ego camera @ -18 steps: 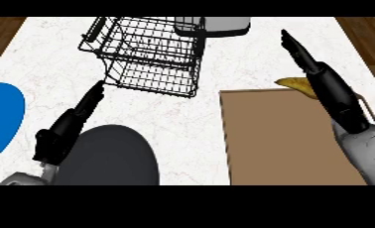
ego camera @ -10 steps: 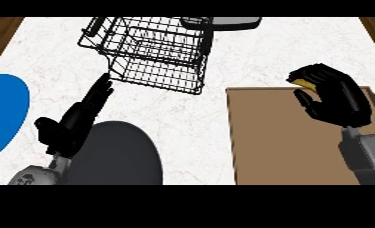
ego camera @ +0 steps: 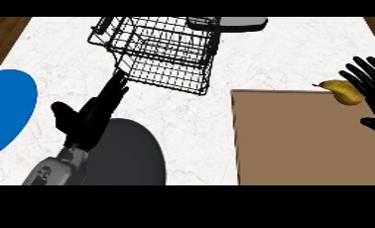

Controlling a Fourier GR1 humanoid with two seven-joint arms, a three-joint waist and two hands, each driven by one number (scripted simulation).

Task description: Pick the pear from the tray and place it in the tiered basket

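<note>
The yellow pear (ego camera: 341,91) sits at the far right end of the brown tray (ego camera: 293,142), at its back edge, stem pointing left. My right hand (ego camera: 362,75) is mostly cut off by the view's right edge. Its fingers are spread open beside the pear and the thumb (ego camera: 368,122) shows below it. The black wire tiered basket (ego camera: 162,51) stands at the back centre, tilted in view. My left hand (ego camera: 86,118) rests open left of centre, with fingers pointing toward the basket's near corner and nothing in it.
A dark grey round plate (ego camera: 128,152) lies under my left forearm. A blue plate (ego camera: 11,104) is cut by the left edge. A grey object (ego camera: 230,22) sits behind the basket. White marble counter (ego camera: 293,53) lies between basket and tray.
My right hand went from curled on the pear to open beside it, and hand and pear have shifted right toward the view's edge. The left hand keeps its pose.
</note>
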